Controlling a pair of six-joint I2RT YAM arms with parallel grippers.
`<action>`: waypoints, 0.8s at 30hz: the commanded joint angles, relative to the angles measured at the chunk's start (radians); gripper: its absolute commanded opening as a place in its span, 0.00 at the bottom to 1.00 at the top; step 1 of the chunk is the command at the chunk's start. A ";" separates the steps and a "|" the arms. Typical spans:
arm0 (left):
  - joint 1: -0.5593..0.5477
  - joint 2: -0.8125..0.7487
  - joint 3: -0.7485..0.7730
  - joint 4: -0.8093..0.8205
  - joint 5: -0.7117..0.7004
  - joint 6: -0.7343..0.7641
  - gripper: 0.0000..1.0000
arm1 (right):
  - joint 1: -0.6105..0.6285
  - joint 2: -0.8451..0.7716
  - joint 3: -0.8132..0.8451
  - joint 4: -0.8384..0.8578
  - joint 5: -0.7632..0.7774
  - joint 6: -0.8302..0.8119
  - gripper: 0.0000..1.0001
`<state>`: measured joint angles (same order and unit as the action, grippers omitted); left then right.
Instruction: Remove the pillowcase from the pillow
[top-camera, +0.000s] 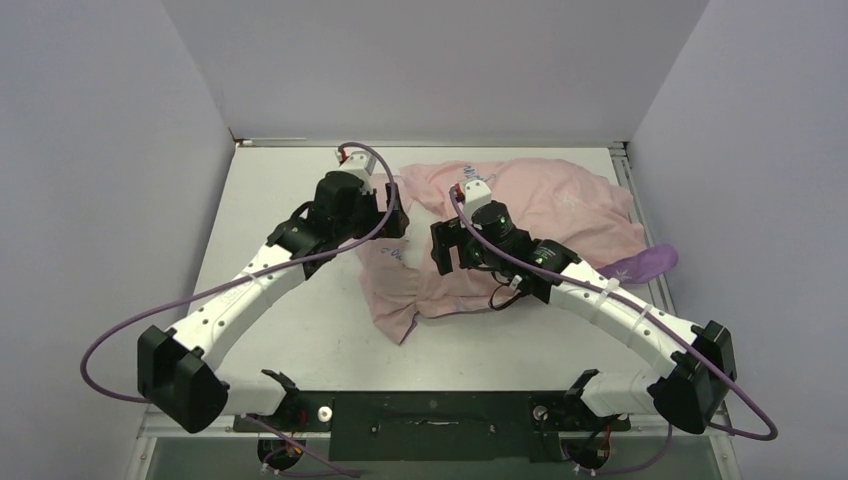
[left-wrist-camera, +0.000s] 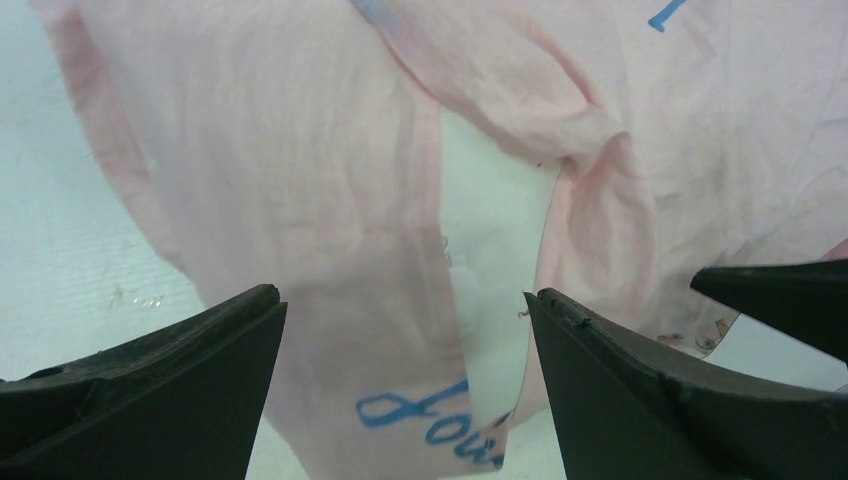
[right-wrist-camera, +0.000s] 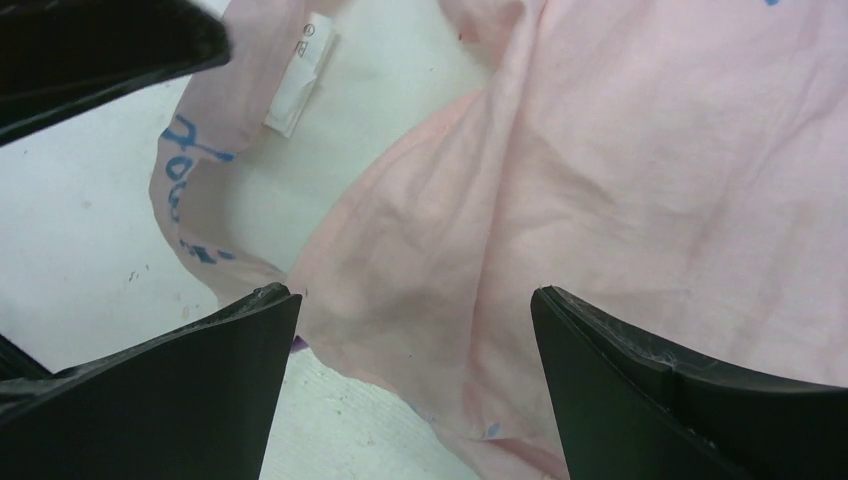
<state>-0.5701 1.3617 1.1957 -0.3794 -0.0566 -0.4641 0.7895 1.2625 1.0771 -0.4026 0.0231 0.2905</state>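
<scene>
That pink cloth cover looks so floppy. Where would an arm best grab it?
Probably the raised fold of the pillowcase, beside the white gap where the table shows. Come straight down with the open left gripper straddling that ridge. Elsewhere the cloth lies crumpled, giving other folds to pinch.

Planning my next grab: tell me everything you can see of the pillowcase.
The pillowcase is thin, limp cloth, mostly showing its pale pink inside, with a purple patch at the right edge of the table. It lies crumpled over the middle and far right, with blue script lettering near its left edge and a white tag at a fold. The left gripper and right gripper hang open above it, neither gripping it.
</scene>
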 joint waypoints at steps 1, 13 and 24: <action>-0.024 -0.120 -0.061 -0.085 -0.081 -0.046 0.96 | 0.008 0.035 0.060 0.070 0.118 0.023 0.90; -0.095 -0.106 -0.141 -0.039 -0.071 -0.108 0.96 | 0.008 0.167 0.093 0.140 0.137 0.035 0.90; -0.083 -0.081 -0.250 -0.031 -0.115 -0.119 0.48 | -0.026 0.231 0.042 0.085 0.289 0.075 0.90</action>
<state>-0.6655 1.3132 0.9962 -0.4408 -0.1387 -0.5705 0.7933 1.4841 1.1374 -0.3092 0.2005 0.3305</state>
